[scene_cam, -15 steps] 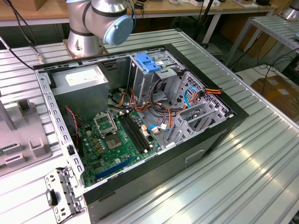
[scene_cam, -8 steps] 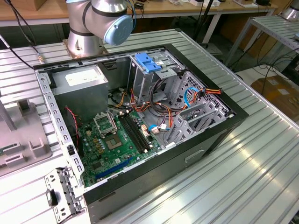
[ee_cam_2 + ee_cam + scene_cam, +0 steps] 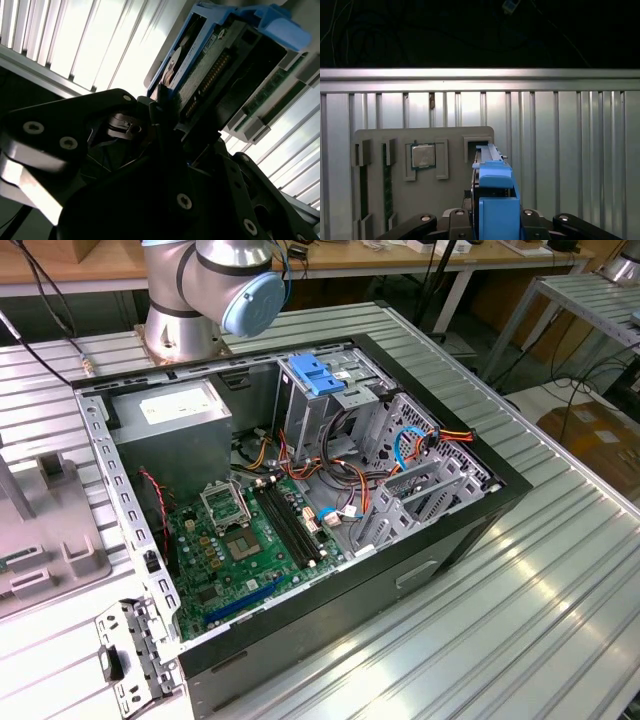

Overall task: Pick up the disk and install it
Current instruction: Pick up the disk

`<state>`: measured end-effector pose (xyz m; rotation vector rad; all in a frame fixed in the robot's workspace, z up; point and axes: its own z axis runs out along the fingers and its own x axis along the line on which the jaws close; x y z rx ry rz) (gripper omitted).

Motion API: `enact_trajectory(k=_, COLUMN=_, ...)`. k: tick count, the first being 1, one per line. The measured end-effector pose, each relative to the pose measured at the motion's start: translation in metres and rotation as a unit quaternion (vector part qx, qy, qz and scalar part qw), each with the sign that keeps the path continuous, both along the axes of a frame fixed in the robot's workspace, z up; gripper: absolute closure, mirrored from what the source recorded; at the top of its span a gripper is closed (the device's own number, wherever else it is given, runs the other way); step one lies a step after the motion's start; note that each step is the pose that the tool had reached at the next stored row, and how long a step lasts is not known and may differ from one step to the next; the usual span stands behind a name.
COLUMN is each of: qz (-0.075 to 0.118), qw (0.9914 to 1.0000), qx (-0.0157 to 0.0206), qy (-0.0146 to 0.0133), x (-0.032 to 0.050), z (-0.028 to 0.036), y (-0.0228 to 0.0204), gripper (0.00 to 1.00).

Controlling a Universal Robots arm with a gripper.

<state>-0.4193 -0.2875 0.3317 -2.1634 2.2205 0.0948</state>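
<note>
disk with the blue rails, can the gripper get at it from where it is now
Probably yes: in the first wrist view the gripper looks closed on the disk, a finger at each side and nothing in between.

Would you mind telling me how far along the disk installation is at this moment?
Pick-up looks done: in the first wrist view the gripper is shut on the disk, near the grey holder tray. In hand: the disk, blue rails showing. Left: installing; it is not yet in the open computer case of the exterior view.
</note>
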Motion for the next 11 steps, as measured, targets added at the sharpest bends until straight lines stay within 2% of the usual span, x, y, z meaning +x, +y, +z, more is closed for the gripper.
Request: enact_trajectory(k=11, qz=0.0, qw=1.0, qx=0.0, qy=0.0, x=0.0, z=0.0057, y=0.0, gripper=0.64)
